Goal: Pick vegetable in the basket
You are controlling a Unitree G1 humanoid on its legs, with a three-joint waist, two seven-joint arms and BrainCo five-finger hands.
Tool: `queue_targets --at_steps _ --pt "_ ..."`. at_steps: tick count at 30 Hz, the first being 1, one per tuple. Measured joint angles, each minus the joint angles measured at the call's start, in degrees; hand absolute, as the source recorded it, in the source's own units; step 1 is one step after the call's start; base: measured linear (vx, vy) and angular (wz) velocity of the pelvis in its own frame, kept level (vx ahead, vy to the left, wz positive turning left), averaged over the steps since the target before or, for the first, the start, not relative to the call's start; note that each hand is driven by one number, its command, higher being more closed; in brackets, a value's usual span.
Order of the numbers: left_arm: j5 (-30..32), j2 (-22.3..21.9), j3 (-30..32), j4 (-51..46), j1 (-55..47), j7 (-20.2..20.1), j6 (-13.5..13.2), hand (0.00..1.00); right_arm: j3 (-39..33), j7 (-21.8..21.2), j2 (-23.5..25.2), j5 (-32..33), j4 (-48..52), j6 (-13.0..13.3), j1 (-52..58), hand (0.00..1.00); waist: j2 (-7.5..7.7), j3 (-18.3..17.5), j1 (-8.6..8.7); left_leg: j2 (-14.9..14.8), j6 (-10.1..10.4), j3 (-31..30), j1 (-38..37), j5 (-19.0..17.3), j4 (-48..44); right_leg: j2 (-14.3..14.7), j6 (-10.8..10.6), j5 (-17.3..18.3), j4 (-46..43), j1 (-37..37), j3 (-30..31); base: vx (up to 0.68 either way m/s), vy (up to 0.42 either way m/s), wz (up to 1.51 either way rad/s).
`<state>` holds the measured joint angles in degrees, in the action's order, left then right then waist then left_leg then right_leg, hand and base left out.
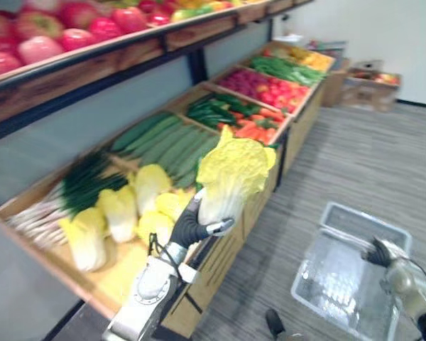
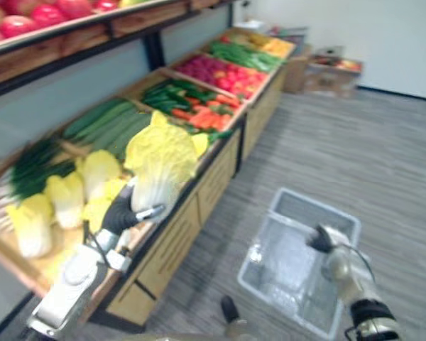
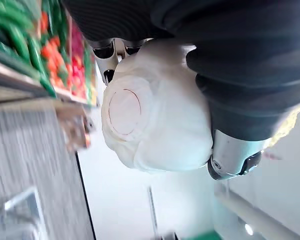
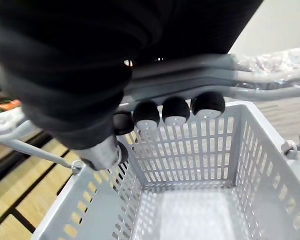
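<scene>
Yellow-leaved, white-stemmed cabbage (image 1: 233, 170) | left hand (image 1: 191, 226) grips its base | right hand (image 1: 378, 253) clasps basket handle (image 4: 270, 75)

our left hand (image 1: 192, 226), raised, clasps a cabbage (image 1: 234, 170); our right hand (image 1: 378, 253), low, curls round a basket handle (image 4: 190, 80).

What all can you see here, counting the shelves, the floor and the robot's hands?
held cabbage: one, yellow leaves and white base, raised above the stand's front edge
binned cabbages: several, yellow-white, near bin
green onions: one pile, green-white, beside the binned cabbages
cucumbers: many, green, next bin along
carrots: a heap, orange, bin beyond the cucumbers
red produce: a heap, farther bin, kind unclear
apples: many, red-pink, upper shelf
basket: one, grey, empty, over the grey floor
left hand: curled round the held cabbage's base
right hand: curled round the basket's handle
</scene>
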<state>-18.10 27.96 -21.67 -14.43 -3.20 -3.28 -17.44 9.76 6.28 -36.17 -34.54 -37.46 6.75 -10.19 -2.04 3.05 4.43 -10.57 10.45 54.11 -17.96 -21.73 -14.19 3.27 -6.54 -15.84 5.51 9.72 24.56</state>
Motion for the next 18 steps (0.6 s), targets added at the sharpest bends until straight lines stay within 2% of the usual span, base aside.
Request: queue_targets --at_steps 1,3,6,9,14,18 --pt "-0.5 0.2 -1.07 -0.22 0.74 -0.51 0.0 1.0 0.81 -0.04 0.02 -0.56 1.78 0.09 -0.38 1.0 -0.45 0.19 -0.08 -0.44 0.23 1.42 -0.4 -0.5 -0.81 0.9 -0.19 -0.15 -0.48 0.27 1.26 0.03 0.0 -1.05" --pt "-2.93 2.14 -3.91 -1.02 2.45 -3.59 -0.17 1.0 5.12 -0.81 0.06 -1.55 7.82 1.82 -2.41 1.0 -0.28 0.8 -0.53 -1.84 1.25 6.44 -1.06 -1.46 -3.05 3.75 -0.27 -0.45 -2.4 2.2 4.73 0.05 0.015 -0.98" --pt "-5.2 3.9 -7.51 -1.06 5.94 -6.98 -0.16 1.0 8.37 -1.81 -0.11 -1.52 12.82 3.89 -3.85 1.0 -0.4 1.38 -0.12 -3.54 1.82 9.96 -2.18 -1.71 -4.16 6.64 0.14 -0.8 -3.34 2.94 6.76 0.09 0.02 -0.59" --pt "-8.15 3.81 -10.52 -1.06 9.36 -9.5 -0.16 1.0 10.99 -1.91 -0.99 -1.37 16.19 4.57 -5.02 1.0 -0.74 1.81 0.03 -4.95 2.04 11.83 -2.66 -1.78 -5.19 8.46 0.36 -0.97 -3.48 3.2 7.66 0.09 0.004 -0.31" --pt "-8.16 4.17 -15.87 -1.01 10.55 -11.07 -0.16 1.0 15.44 -3.45 -3.66 0.45 19.63 6.13 -6.23 1.0 -0.74 1.84 0.13 -5.36 2.15 14.15 -3.63 -1.73 -5.46 9.76 0.41 -1.01 -3.48 3.13 9.06 0.03 -0.004 -0.19" --pt "-6.11 6.85 -22.05 1.25 12.57 -12.77 -0.27 1.0 19.17 -5.72 -6.15 4.06 21.6 6.69 -6.71 1.0 -0.46 2.0 0.25 -5.56 2.87 14.82 -4.11 -2.14 -6.15 10.07 0.39 -0.94 -3.49 2.91 9.57 0.0 -0.013 -0.09"
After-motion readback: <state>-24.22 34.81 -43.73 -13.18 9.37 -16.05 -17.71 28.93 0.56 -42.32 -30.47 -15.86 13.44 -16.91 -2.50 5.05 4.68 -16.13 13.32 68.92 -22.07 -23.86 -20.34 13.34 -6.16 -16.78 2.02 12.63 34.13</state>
